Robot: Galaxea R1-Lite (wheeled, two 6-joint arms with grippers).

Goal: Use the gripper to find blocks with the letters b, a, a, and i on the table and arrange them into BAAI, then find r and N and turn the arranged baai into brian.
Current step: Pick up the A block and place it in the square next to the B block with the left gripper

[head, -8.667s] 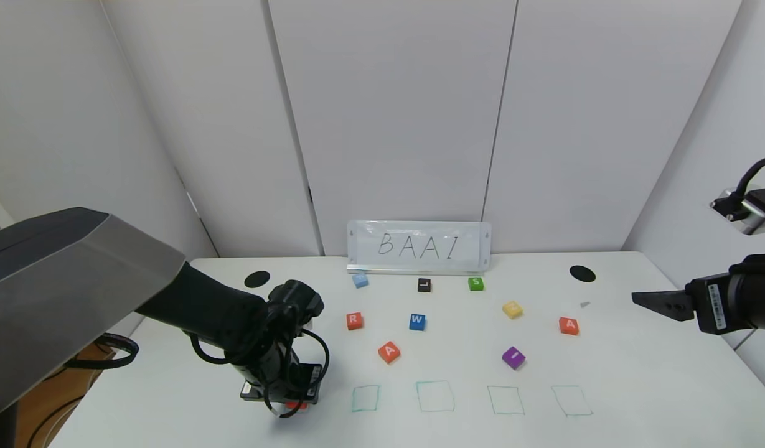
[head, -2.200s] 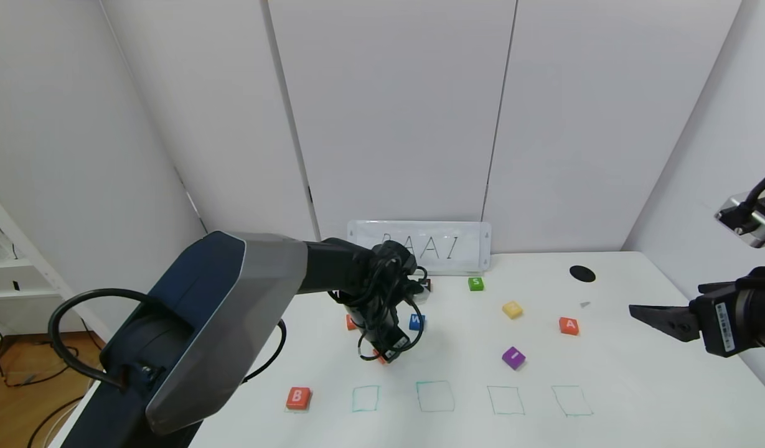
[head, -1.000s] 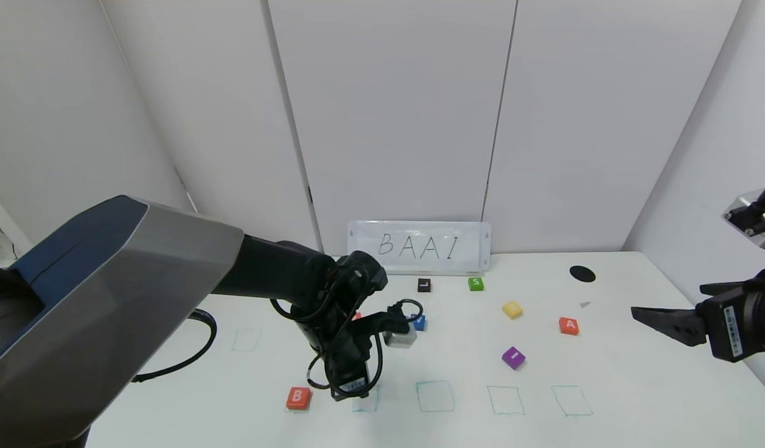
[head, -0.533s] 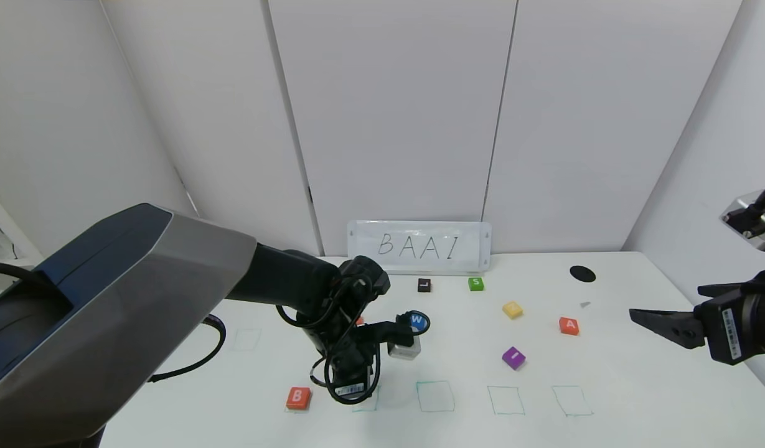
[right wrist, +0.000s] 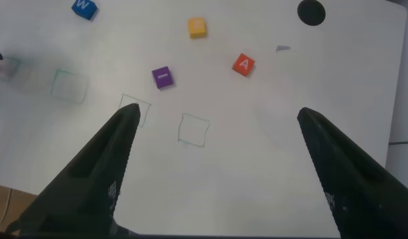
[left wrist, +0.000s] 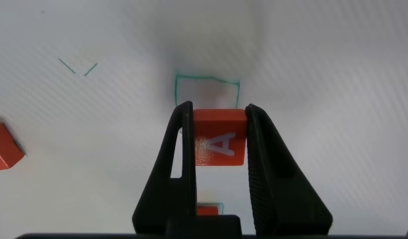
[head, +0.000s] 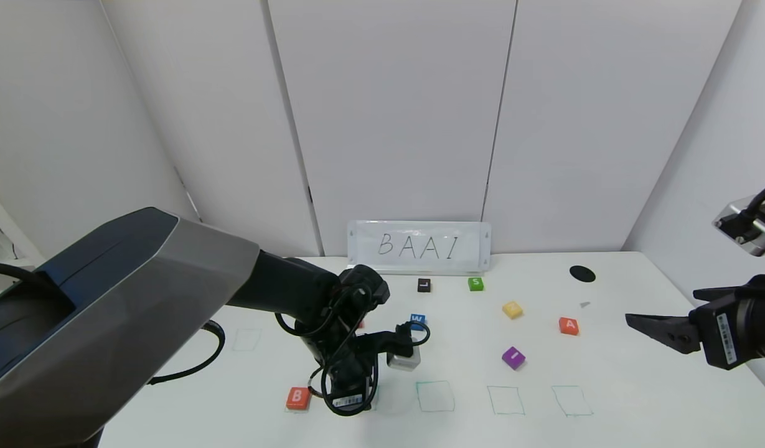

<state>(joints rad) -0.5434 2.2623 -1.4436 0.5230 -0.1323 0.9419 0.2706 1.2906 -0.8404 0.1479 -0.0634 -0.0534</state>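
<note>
The left gripper point(left wrist: 219, 143) held a small flat orange-red square block with a white A point(left wrist: 219, 138) clamped between its black fingers point(left wrist: 174, 159), hanging above a thin green hand-drawn square outline point(left wrist: 207, 91) on the large white tabletop point(head: 637, 386). Just beside that outline lay the orange-red block marked B point(head: 298, 397). The A looked set slightly off the outline's centre, so a release from this height could land it skewed or bounce it across the line, though its true height was hard to judge. The right gripper point(head: 650, 324) hung spread wide at the table's right edge, with 1 more orange-red A block point(head: 568, 325) and the purple I block point(head: 513, 357) waiting nearby.
</note>
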